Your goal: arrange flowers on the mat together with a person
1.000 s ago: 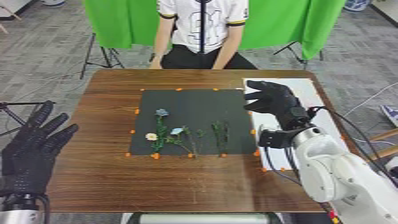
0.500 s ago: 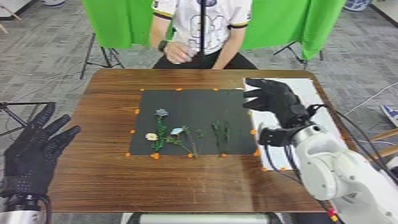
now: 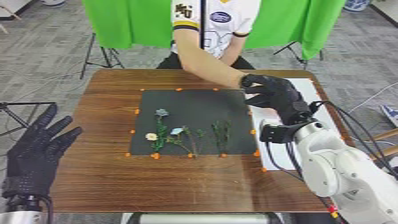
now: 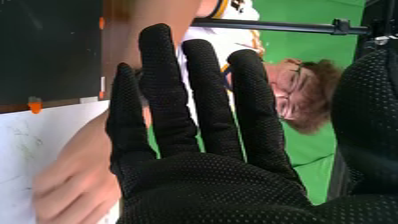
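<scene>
brown table bears the mat; near its far right corner, the spread right hand could bump the person's arm crossing close.

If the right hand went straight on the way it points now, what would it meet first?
Most likely the person's forearm, which lies just ahead of the right hand in the head view, though their height difference is unclear.

White, rounded right arm, loose black cables, black-gloved right robot hand (the fabric finely dotted)
</scene>
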Robot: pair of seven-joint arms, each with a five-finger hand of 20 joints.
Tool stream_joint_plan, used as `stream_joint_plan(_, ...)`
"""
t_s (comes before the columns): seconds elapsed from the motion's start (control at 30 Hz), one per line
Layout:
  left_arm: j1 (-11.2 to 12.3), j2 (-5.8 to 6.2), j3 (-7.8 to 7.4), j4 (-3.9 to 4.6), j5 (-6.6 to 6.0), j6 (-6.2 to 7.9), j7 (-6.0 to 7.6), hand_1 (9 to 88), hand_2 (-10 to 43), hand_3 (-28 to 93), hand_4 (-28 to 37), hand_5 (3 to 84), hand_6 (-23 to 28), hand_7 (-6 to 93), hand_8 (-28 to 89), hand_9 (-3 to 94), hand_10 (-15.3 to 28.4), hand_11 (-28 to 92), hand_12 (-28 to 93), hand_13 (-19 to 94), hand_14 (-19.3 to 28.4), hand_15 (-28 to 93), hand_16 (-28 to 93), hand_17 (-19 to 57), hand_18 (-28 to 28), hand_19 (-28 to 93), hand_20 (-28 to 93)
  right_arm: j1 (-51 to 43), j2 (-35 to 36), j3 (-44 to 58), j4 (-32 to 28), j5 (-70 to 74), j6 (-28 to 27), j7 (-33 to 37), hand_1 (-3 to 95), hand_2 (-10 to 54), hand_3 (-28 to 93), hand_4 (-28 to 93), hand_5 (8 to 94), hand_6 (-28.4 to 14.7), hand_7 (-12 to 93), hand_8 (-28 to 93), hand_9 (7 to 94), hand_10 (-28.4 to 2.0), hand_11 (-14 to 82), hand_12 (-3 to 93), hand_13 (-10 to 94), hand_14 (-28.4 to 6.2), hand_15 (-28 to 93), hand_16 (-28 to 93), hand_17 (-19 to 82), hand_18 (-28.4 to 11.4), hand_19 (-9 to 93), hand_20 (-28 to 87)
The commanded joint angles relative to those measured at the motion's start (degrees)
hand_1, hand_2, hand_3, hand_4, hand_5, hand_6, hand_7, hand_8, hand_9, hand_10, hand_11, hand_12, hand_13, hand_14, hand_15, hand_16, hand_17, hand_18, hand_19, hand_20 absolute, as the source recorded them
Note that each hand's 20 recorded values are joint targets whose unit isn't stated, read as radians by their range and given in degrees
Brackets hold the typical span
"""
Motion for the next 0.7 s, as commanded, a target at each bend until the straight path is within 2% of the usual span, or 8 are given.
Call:
stream_joint_plan(0.03, 1.19, 0.84, 0.53, -0.05, -0.84, 0.75, 1.14, 19.8, 5.7, 76, -26.2, 28.8, 3.1, 9.6, -8, 28.1, 13.6, 15, 13, 20, 21.2, 43, -3, -9.8, 17.8, 37, 19, -0.11, -0.37, 0.27, 0.16, -0.60, -0.09, 0.13, 24.9, 0.1, 73, -26, 51.6, 1.1, 14, -13, 55.5, -16.0, 14.9, 14.3, 47, -18.6, 44, 11, 9, -25.7, 54, 15)
stream_joint_plan(0.1, 0.90, 0.34, 0.60, -0.05, -0.40, 0.51, 0.64, 19.9, 5.7, 76, -26.2, 28.8, 3.2, 9.6, -8, 28.1, 13.6, 15, 13, 20, 21.2, 43, -3, -9.7, 17.8, 37, 19, 0.08, -0.50, 0.23, 0.26, -0.79, -0.28, 0.36, 24.9, 0.1, 73, -26, 51.6, 1.1, 14, -13, 55.5, -15.9, 14.9, 14.3, 47, -18.7, 44, 11, 9, -25.8, 54, 15)
stream_joint_plan(0.13, 1.09, 0.79, 0.61, -0.05, -0.79, 0.70, 1.08, 19.9, 5.7, 76, -26.2, 28.8, 3.2, 9.6, -8, 28.1, 13.6, 15, 13, 20, 21.2, 44, -4, -9.7, 17.8, 37, 19, 0.13, -0.46, 0.17, 0.25, -0.59, -0.25, 0.25, 24.8, 0.1, 73, -26, 51.6, 1.1, 14, -13, 55.5, -15.9, 14.9, 14.3, 47, -18.7, 44, 11, 9, -25.8, 54, 15)
stream_joint_plan(0.2, 1.09, 0.73, 0.68, -0.10, -0.72, 0.69, 1.21, 19.9, 5.8, 76, -26.1, 28.8, 3.2, 9.6, -8, 28.1, 13.6, 15, 13, 20, 21.2, 44, -4, -9.7, 17.8, 37, 19, 0.39, -0.47, -0.06, 0.32, -0.71, -0.17, 0.27, 24.8, 0.1, 73, -26, 51.6, 1.2, 15, -13, 55.5, -15.9, 14.9, 14.3, 47, -18.7, 44, 11, 9, -25.8, 54, 15)
stream_joint_plan(0.3, 0.68, 0.03, 0.65, -0.12, -0.01, 0.36, 0.11, 19.9, 5.9, 76, -26.1, 28.8, 3.2, 9.6, -8, 28.1, 13.6, 15, 13, 20, 21.2, 44, -4, -9.7, 17.8, 37, 19, 0.33, -0.66, 0.03, 0.35, -0.80, -0.30, 0.59, 25.0, 0.1, 73, -26, 51.7, 1.2, 15, -13, 55.5, -15.9, 14.9, 14.3, 47, -18.7, 44, 11, 9, -25.7, 54, 15)
stream_joint_plan(0.33, 0.91, 0.63, 0.67, -0.12, -0.52, 0.57, 0.69, 19.9, 5.9, 76, -26.0, 28.9, 3.2, 9.6, -8, 28.1, 13.6, 15, 13, 20, 21.2, 44, -4, -9.7, 17.8, 38, 19, 0.27, -0.61, 0.09, 0.30, -0.77, -0.31, 0.71, 25.0, 0.1, 73, -26, 51.8, 1.2, 15, -13, 55.6, -16.0, 14.9, 14.3, 47, -18.7, 44, 11, 9, -25.7, 54, 15)
stream_joint_plan(0.5, 0.86, 0.48, 0.50, -0.16, -0.43, 0.57, 0.45, 19.9, 5.9, 76, -25.9, 28.9, 3.2, 9.7, -8, 28.1, 13.6, 15, 13, 20, 21.2, 44, -4, -9.7, 17.8, 38, 19, 0.59, -0.71, -0.23, 0.48, -1.05, -0.37, 0.79, 25.0, 0.1, 73, -26, 51.8, 1.2, 15, -13, 55.7, -16.0, 15.0, 14.3, 47, -18.8, 44, 11, 9, -25.7, 54, 15)
stream_joint_plan(0.7, 0.19, -0.82, 0.59, -0.19, 0.71, 0.11, -1.00, 20.0, 5.9, 76, -25.9, 28.9, 3.3, 9.8, -8, 28.1, 13.6, 16, 13, 20, 21.2, 44, -4, -9.7, 17.9, 38, 19, 0.57, -0.69, -0.40, 0.54, -0.92, -0.37, 0.73, 25.0, 0.3, 73, -26, 51.9, 1.2, 15, -13, 55.8, -16.0, 15.0, 14.3, 47, -18.8, 44, 11, 9, -25.7, 54, 15)
